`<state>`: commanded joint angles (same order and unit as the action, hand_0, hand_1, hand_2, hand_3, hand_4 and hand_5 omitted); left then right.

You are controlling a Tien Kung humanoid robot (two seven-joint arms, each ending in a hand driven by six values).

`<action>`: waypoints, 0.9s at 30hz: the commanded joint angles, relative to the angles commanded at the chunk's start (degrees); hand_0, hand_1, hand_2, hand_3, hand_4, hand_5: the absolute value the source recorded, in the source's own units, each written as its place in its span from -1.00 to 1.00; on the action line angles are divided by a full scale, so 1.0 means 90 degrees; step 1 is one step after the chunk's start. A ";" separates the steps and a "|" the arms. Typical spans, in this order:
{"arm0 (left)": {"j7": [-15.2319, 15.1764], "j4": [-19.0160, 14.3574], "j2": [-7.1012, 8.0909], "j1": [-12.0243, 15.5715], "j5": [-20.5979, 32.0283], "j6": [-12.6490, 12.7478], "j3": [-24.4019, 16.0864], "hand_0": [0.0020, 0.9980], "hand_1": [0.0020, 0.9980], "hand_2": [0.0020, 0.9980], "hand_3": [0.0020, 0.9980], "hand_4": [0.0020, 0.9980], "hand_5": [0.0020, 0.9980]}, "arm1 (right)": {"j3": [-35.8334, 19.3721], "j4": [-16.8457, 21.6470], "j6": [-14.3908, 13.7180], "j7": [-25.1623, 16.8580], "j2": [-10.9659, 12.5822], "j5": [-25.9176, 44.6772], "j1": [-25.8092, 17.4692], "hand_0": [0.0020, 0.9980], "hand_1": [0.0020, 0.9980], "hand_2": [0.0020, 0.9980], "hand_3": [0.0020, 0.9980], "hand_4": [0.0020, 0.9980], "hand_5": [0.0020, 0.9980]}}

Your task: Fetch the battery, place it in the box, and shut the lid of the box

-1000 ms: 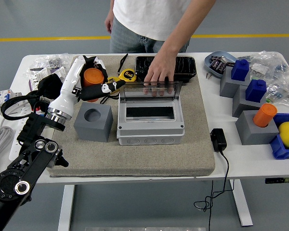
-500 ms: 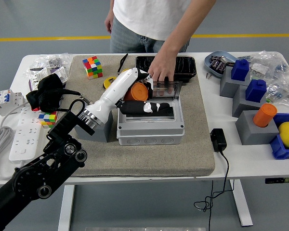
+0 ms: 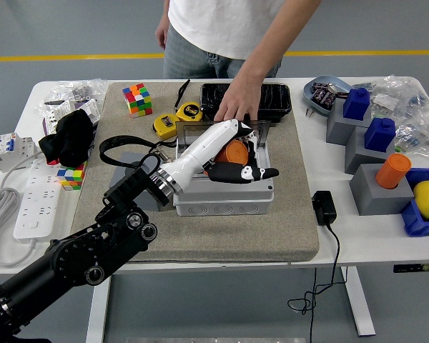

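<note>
Moved since a second ago: left hand [image 3: 236,161], then out at 9 o'clock of the box over the grey cube, has swung across to hang over the open box [image 3: 224,187], bringing the orange battery [image 3: 236,151] with it.

Hand state: left hand curled round the orange battery, dark fingers [image 3: 252,172] stretched toward 3 o'clock above the box opening; white forearm runs back toward 8 o'clock.

Battery position: held in the palm, over the right half of the box's dark opening, not yet resting inside as far as can be seen.

Key relation: opening lies directly below the hand; the drop is straight down, no sideways travel needed by this reading. The battery's long axis cannot be read, as the hand hides most of it.

Lid: clear lid [image 3: 222,131] stands raised at 12 o'clock of the opening, steadied by a person's hand [image 3: 234,106] on its top edge.

Right arm: out of view.

Nearer arm: left, already on the spot.

Also on the bench: yellow tape measure [image 3: 190,111] at 11 o'clock of the box, black tray [image 3: 279,98] at 12 o'clock, behind the lid.

Risk, as a judgement: fingers spanning the opening may catch the rim on release.
</note>
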<state>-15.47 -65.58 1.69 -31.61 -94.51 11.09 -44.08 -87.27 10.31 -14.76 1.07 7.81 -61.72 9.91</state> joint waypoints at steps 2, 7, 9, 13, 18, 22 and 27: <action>-0.0054 0.0195 -0.0066 -0.0054 -0.0002 0.0035 -0.0012 -0.94 -1.00 -1.00 -1.00 0.99 0.25 | -0.0009 0.0000 0.0000 0.0005 0.0001 -0.0012 0.0000 0.76 0.72 0.63 0.64 1.00 1.00; -0.0181 0.0619 -0.0177 -0.0166 0.0008 0.0128 0.0008 -0.93 -1.00 -1.00 -1.00 0.98 0.30 | 0.0001 0.0000 -0.0001 0.0006 0.0003 -0.0008 0.0001 0.76 0.72 0.63 0.64 1.00 1.00; -0.0210 0.0721 -0.0187 -0.0189 0.0015 0.0155 0.0027 -0.93 -1.00 -1.00 -1.00 0.98 0.30 | 0.0014 0.0000 -0.0002 0.0003 0.0004 0.0001 0.0002 0.76 0.72 0.63 0.64 1.00 1.00; -0.0261 0.0863 -0.0187 -0.0215 -0.0005 0.0207 0.0004 -0.93 -1.00 -1.00 -1.00 0.98 0.30 | 0.0032 0.0000 -0.0003 0.0009 0.0010 0.0000 0.0004 0.76 0.72 0.63 0.64 1.00 1.00; -0.0378 0.1185 -0.0187 -0.0280 -0.0077 0.0313 -0.0064 -0.93 -1.00 -1.00 -1.00 0.98 0.30 | 0.0047 0.0000 -0.0006 0.0016 0.0014 0.0002 0.0008 0.76 0.72 0.63 0.64 1.00 1.00; -0.0427 0.1312 -0.0187 -0.0313 -0.0156 0.0387 -0.0096 -0.93 -1.00 -1.00 -1.00 0.98 0.30 | 0.0078 0.0000 -0.0007 0.0013 0.0015 0.0025 0.0008 0.76 0.71 0.63 0.64 1.00 1.00; -0.0472 0.1404 -0.0187 -0.0342 -0.0271 0.0483 -0.0098 -0.93 -1.00 -1.00 -1.00 0.97 0.30 | 0.0093 0.0000 -0.0004 0.0023 0.0016 0.0026 -0.0008 0.76 0.71 0.63 0.64 1.00 1.00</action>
<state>-19.72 -52.94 0.00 -34.68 -96.95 15.43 -44.96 -86.43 10.31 -14.79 1.28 7.95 -61.49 9.84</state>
